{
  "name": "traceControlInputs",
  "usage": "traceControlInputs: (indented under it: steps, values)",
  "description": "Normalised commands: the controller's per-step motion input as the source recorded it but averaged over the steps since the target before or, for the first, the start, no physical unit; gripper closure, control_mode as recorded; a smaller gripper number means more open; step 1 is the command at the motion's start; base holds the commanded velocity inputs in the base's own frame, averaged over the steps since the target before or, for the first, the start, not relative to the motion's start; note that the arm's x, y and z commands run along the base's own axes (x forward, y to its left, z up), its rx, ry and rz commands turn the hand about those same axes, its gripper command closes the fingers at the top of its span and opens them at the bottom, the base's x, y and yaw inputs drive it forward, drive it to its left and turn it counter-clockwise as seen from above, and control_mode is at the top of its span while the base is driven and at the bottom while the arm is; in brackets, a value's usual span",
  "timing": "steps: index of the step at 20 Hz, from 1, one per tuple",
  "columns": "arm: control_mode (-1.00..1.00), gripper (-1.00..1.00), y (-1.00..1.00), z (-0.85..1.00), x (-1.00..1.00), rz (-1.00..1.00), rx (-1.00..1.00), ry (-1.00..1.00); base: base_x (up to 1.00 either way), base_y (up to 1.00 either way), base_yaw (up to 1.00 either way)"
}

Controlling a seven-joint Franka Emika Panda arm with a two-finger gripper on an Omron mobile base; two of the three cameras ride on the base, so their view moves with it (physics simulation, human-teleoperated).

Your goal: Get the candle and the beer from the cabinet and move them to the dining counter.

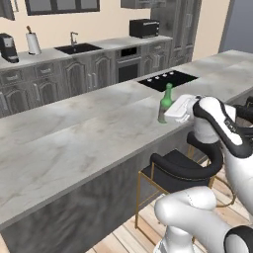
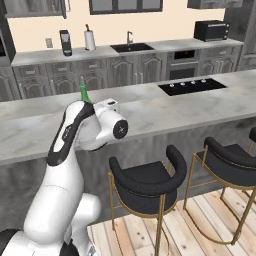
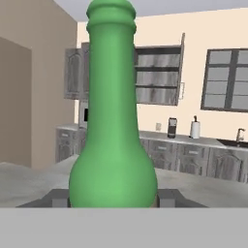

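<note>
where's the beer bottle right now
The beer is held upright above the dining counter, between the gripper fingers.

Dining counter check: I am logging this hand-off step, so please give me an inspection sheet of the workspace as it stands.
Surface: dining counter, pale marble top, with a black cooktop set into it.
Job's things: beer held upright above the dining counter; open cabinet on the far wall; candle not made out.
Clutter: nothing seen on the marble near the beer.
Grippers: gripper at the bottle's body, just below the shoulder, a fingertip on each side, shut on the beer.
Cables: nothing seen.
Surroundings: black stools with gold legs below; sink, paper-towel roll, coffee machine and toaster oven on the wall counter.
</note>
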Motion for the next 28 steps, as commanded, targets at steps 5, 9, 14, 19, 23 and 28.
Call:
traceControlInputs:
  steps: [5,9,14,19,23,28]
  values:
    - [-1.0,1.0,0.0,-0.44,0.7,0.1,0.0,0.05,0.0,0.0,0.0]
    - [-1.0,1.0,0.0,-0.44,0.65,0.09,0.0,0.01,0.0,0.0,0.0]
    - [-1.0,1.0,0.0,-0.29,0.53,0.07,0.0,0.0,0.0,0.0,0.0]
    - [-1.0,1.0,0.0,-0.24,0.48,0.07,0.0,0.0,0.0,0.0,0.0]
    - [-1.0,1.0,0.0,-0.21,0.42,0.02,-0.01,0.06,0.0,0.0,0.0]
    - [-1.0,1.0,0.05,-0.22,0.32,0.0,-0.03,0.04,0.0,0.0,0.0]
